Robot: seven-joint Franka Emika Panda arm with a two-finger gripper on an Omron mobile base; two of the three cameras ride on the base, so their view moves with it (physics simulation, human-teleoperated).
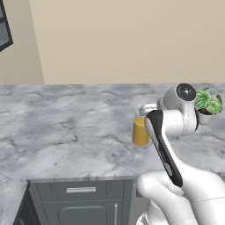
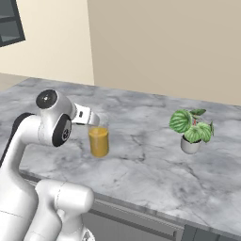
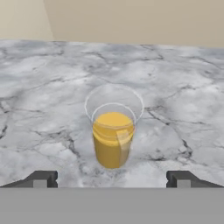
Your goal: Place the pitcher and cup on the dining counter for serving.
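The glass point(image 3: 113, 133) stands free on the counter point(image 3: 43, 109), hand point(image 3: 112, 179) wide at its six o'clock (tips apart), so a careless retreat could topple it.

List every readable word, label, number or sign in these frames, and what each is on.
None can be read.
Glass: clear wall, orange inside, no print.
Plant pot: plain white, no label.
Dining counter: grey veining, no writing.
Drawer front: a plain handle, no marking.
Gripper: open, dark fingertips unmarked.
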